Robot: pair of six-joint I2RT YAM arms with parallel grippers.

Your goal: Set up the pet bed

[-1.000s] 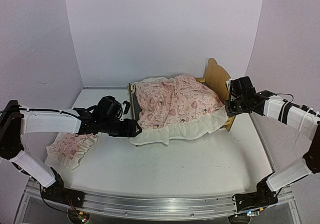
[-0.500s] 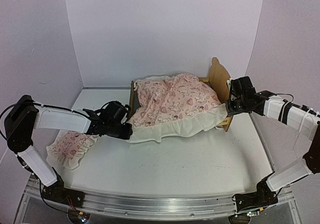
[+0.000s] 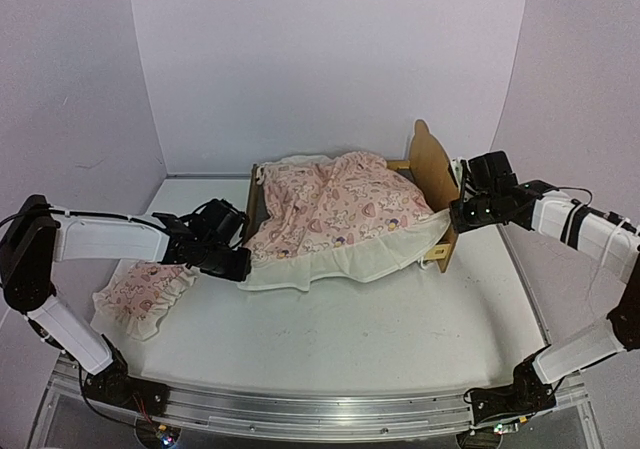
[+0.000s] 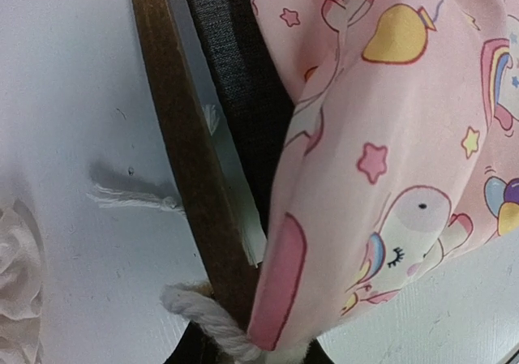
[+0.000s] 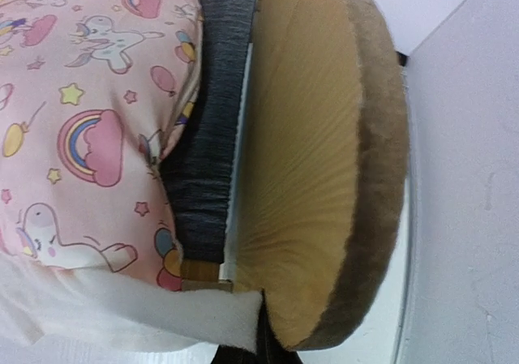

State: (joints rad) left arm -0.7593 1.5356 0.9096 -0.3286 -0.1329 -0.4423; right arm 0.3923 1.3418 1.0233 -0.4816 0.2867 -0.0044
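The pet bed (image 3: 432, 164) stands at the back of the table, its plywood headboard to the right and its footboard (image 3: 252, 194) to the left. A pink patterned blanket (image 3: 340, 204) with a white ruffle covers it and spills over the near side. My left gripper (image 3: 238, 262) is shut on the blanket's near left corner, just off the footboard (image 4: 190, 161). The pinched corner (image 4: 280, 299) runs down into the jaws beside the grey mattress pad (image 4: 243, 80). My right gripper (image 3: 458, 216) is shut on the white ruffle (image 5: 162, 315) next to the headboard (image 5: 316, 177).
A small pink ruffled pillow (image 3: 140, 294) lies on the table at the left, under my left arm. White walls close in the back and both sides. The right wall (image 5: 462, 177) stands close behind the headboard.
My left gripper closed on the blanket's corner and drew it left and nearer. The bed shifted left and turned, so the headboard now shows more edge-on. The right gripper kept its hold.
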